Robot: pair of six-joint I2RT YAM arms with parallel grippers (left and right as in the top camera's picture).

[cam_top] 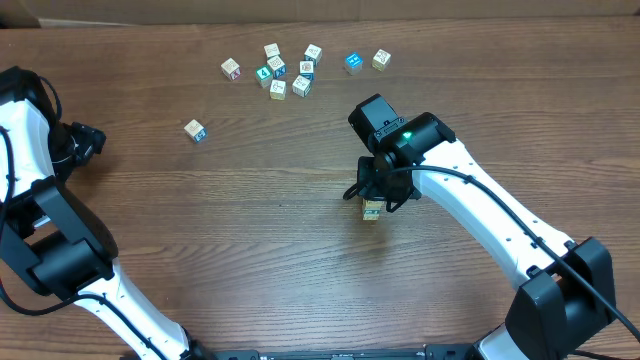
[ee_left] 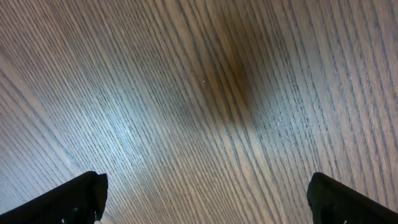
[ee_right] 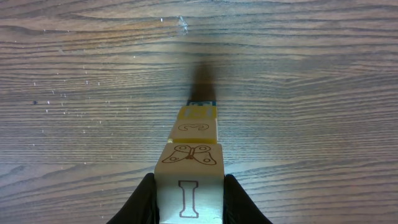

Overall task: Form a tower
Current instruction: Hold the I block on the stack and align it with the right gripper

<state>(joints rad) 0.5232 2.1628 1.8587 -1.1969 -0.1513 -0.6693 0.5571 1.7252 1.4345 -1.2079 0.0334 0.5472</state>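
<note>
The tower (cam_top: 371,209) stands near the middle of the table, a narrow stack of pale cubes mostly hidden under my right arm in the overhead view. In the right wrist view the tower (ee_right: 196,127) runs down to the table, with a yellow cube and a blue one low in it. Its top cube (ee_right: 189,174) bears a butterfly and a letter I. My right gripper (ee_right: 189,196) is shut on that top cube, with a black finger (ee_right: 143,202) pressed to each side. My left gripper (ee_left: 205,199) hangs open over bare wood at the far left (cam_top: 86,138).
Several loose printed cubes (cam_top: 280,72) lie in a cluster at the back of the table. Two more (cam_top: 366,61) sit to their right. A single cube (cam_top: 195,130) lies apart at the left, near my left arm.
</note>
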